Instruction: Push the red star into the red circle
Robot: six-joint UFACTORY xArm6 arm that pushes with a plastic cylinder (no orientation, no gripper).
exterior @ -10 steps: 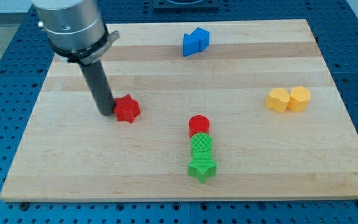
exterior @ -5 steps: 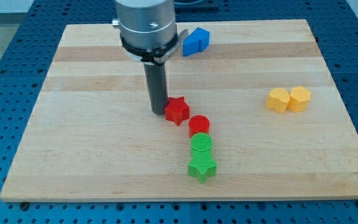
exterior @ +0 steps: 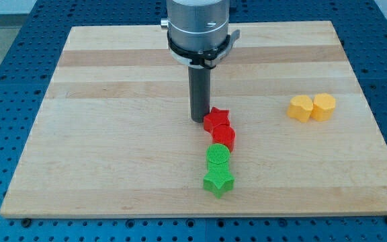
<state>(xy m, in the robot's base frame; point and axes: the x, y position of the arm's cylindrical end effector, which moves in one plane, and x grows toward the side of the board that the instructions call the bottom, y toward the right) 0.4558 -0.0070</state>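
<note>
Six small coloured blocks show on the pale wooden board [exterior: 113, 134], and the red star-shaped block [exterior: 216, 120] serves as the landmark for all of them. My tip [exterior: 198, 120], the lower end of the straight dark rod, sits on the board just to the view's left of the red star, touching or all but touching its edge. The red round block [exterior: 224, 137] lies directly below and slightly to the view's right of the red star, pressed against it so that the two red shapes meet. Below the red star, past the red circle, the green ribbed round block [exterior: 218, 157] touches the circle's lower side, and the green star-shaped block [exterior: 218, 181] follows beneath it, so the four form a short column running toward the view's bottom. Well apart to the view's right of the red star, two yellow blocks stand side by side and touching: a rounded one [exterior: 301, 107] and a six-sided one [exterior: 324, 106]. The arm carries no pincer, only the rod, so nothing is clasped or released. The blue block cannot be seen behind the arm's metal body [exterior: 199, 27], above the red star.
</note>
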